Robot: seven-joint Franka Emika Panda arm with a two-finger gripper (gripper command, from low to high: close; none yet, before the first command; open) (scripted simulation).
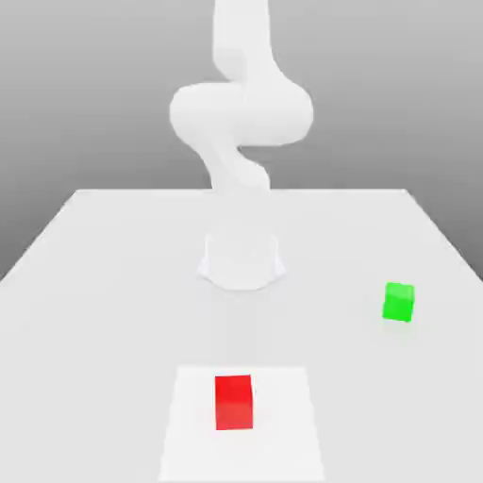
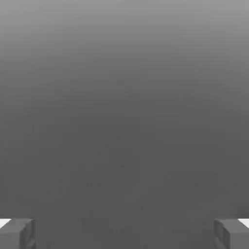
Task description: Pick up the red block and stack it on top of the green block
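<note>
Exterior view, read from its left to its right: one white arm [image 1: 241, 123] rises from a round base at the far middle of the table [image 1: 85, 274]; one red block [image 1: 234, 402] sits at the near middle, on a paler square patch of the surface; one green block [image 1: 398, 303] sits to the right and somewhat farther back, well apart from the red one. That makes two cubes in all, one of each colour, both resting flat and upright with nothing touching them. Hand view gives the gripper [image 2: 124, 233] with its two grey fingertips [image 2: 17, 233] standing at opposite edges of the picture, so the jaws are spread wide and hold nothing; between them lies only plain grey ground. The red block looks like a small rigid cube, matte and unmarked, so I judge it light, stiff and not fragile, with flat faces that should give the pads a fair grip without much slip. The sensible hold is from above, pads on two opposite vertical sides near mid-height, jaws squared to those faces so it does not twist. It looks a little bigger than the green block, so it will need centring carefully when set down on top
</note>
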